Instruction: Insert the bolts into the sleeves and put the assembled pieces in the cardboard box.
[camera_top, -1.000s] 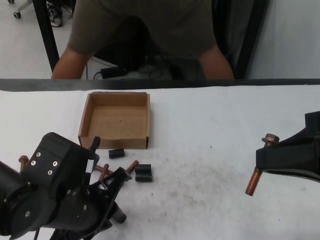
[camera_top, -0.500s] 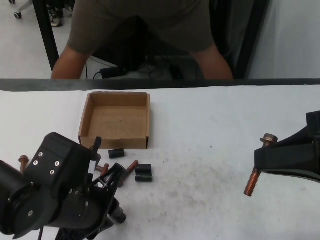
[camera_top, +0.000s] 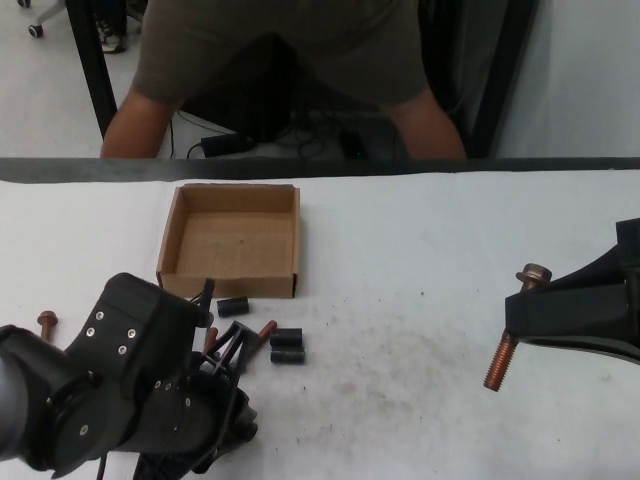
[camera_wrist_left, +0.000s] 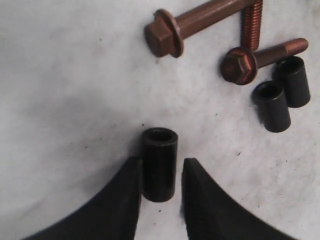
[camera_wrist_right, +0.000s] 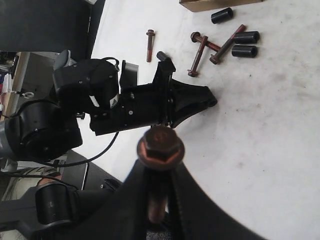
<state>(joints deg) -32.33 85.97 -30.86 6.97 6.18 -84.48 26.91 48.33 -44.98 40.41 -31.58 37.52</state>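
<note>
1. The left pincer (camera_wrist_left: 160, 172) is low at about 7 o'clock on the tabletop (camera_top: 420, 260). It is open, with one finger on each side of a black sleeve (camera_wrist_left: 159, 150) that lies flat. I cannot tell whether either finger touches it.
2. The sleeve looks short, rigid and smooth. It will likely roll or slip under an uneven squeeze, so it should be held across its sides at mid-length, leaving the bore end free.
3. The left wrist view gives the open bore and the finger gap. The high view gives the arm's position on the tabletop.
4. Just past that sleeve, toward 12 o'clock, lie loose bolts (camera_wrist_left: 200, 22) and two spare sleeves (camera_wrist_left: 272, 106). The cardboard box (camera_top: 230, 284) sits at 11 o'clock and holds nothing yet.
5. At 3 o'clock, the right pincer (camera_wrist_right: 160, 172) is clamped on a copper-coloured bolt (camera_top: 500, 355) just under its flanged head.
6. The bolt looks stiff and fairly dense. Its threaded end is free, which suits insertion.
7. The high view shows the shank hanging with its tip toward 7 o'clock. The right wrist view shows the hex head end-on.
</note>
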